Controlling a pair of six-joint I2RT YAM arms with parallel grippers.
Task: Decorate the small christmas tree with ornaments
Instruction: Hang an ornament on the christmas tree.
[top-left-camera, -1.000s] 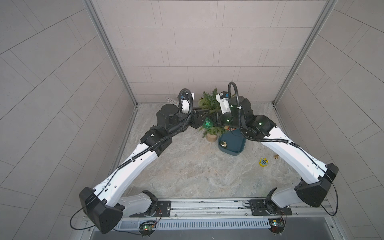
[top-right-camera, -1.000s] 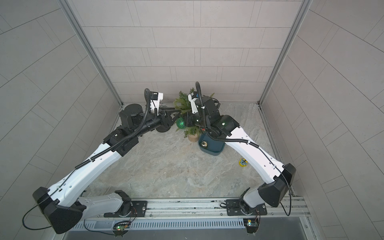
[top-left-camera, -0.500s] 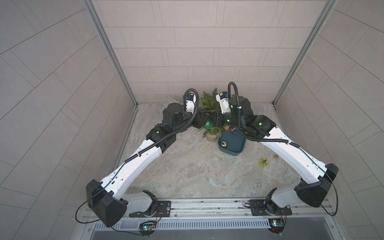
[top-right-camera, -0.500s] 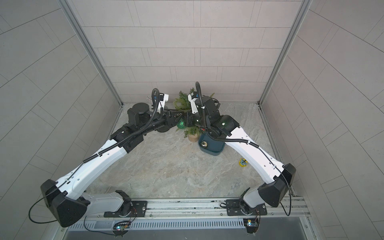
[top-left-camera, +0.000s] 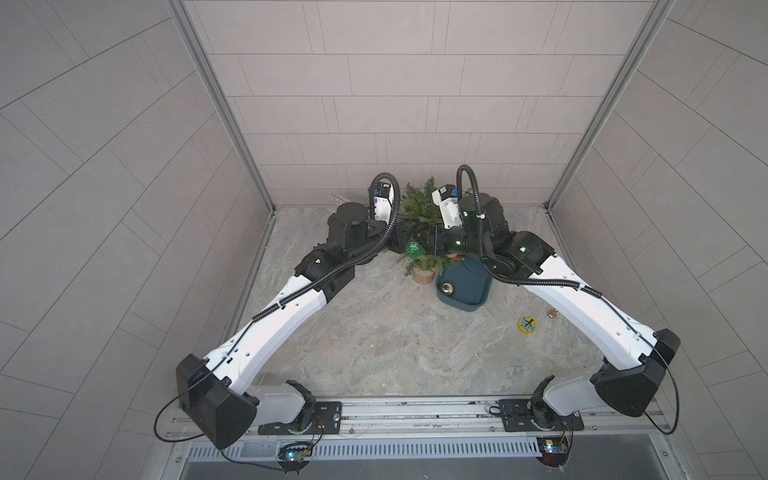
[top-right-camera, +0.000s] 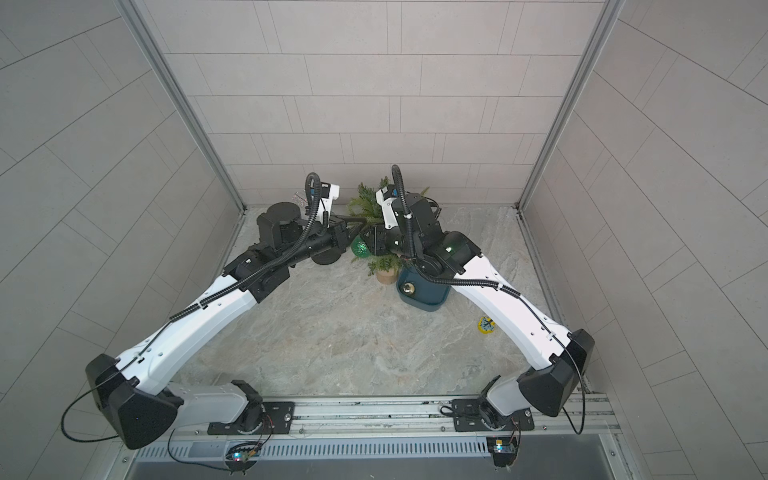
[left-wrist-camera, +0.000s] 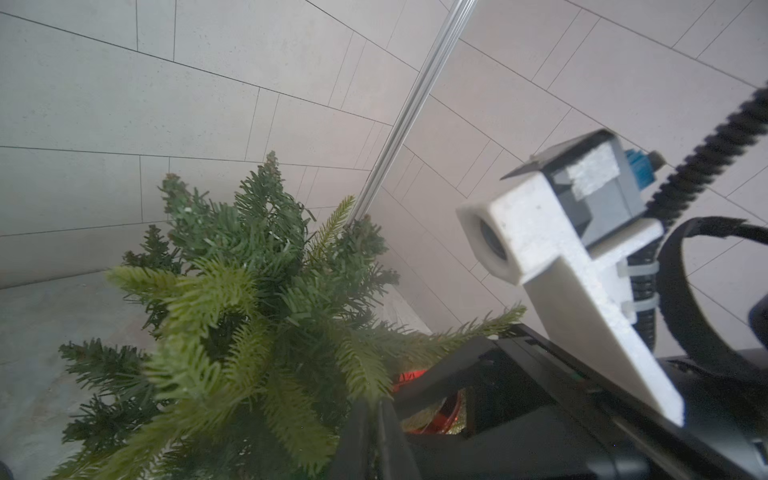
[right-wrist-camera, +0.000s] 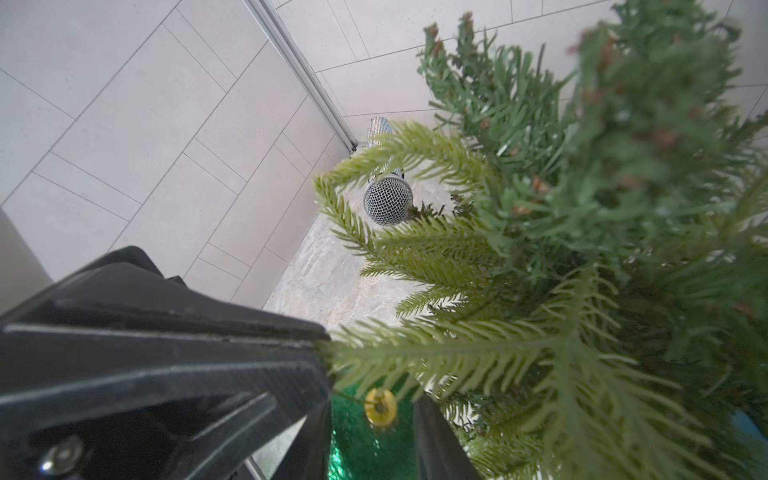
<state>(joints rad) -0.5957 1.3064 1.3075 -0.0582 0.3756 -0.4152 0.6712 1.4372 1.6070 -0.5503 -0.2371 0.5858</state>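
The small christmas tree (top-left-camera: 419, 199) stands at the back of the table in a tan pot (top-left-camera: 423, 275), with both grippers reaching into its branches. My left gripper (left-wrist-camera: 374, 432) is shut on a tree branch (right-wrist-camera: 415, 349). My right gripper (right-wrist-camera: 374, 440) is open, and the green glitter ornament (right-wrist-camera: 357, 436) with its gold cap (right-wrist-camera: 380, 407) shows between its fingers, under that branch. From above, the green ornament (top-left-camera: 413, 248) hangs at the tree's front. A red-and-gold ornament (left-wrist-camera: 432, 415) shows partly behind the right fingers. A gold ornament (top-left-camera: 447, 287) lies in the teal tray (top-left-camera: 469, 301).
A sparkly silver microphone (right-wrist-camera: 388, 199) stands behind the tree near the back left corner. A yellow disc (top-left-camera: 527, 324) and a tiny gold bell (top-left-camera: 552, 313) lie on the table at the right. Both arms crowd the tree.
My left arm has moved right into the tree and its jaws have closed. My right gripper has opened from shut. The green ornament stays at the tree's front.
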